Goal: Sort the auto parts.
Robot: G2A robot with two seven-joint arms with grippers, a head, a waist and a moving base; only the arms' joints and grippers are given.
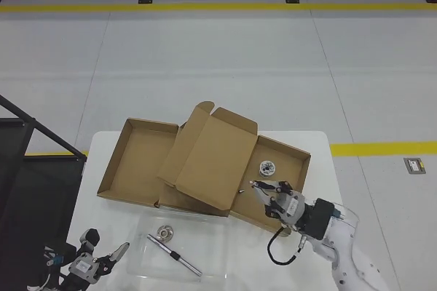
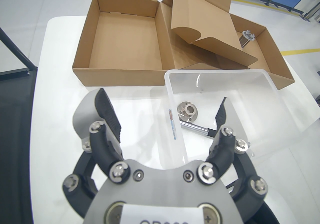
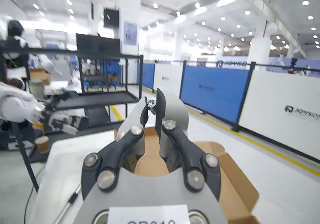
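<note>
My right gripper (image 3: 151, 102) is shut on a small metal part (image 3: 151, 102), held up over the right cardboard box (image 1: 298, 156); from above, the right gripper (image 1: 264, 190) is at that box's front half. A toothed metal part (image 1: 266, 168) lies inside the right box, the same toothed part (image 2: 246, 37) showing past the lid flap. A clear plastic bin (image 2: 217, 72) at the table's front holds a round flange (image 2: 187, 109) and a metal rod (image 2: 197, 128). My left gripper (image 2: 162, 99) stands open and empty at the bin's left wall, by the table's front left corner (image 1: 108, 246).
The left cardboard box (image 2: 125, 34) is open with nothing inside. A raised lid flap (image 1: 211, 156) leans between the two boxes and covers part of the right one. A black rack (image 1: 14, 145) stands beside the table's left edge.
</note>
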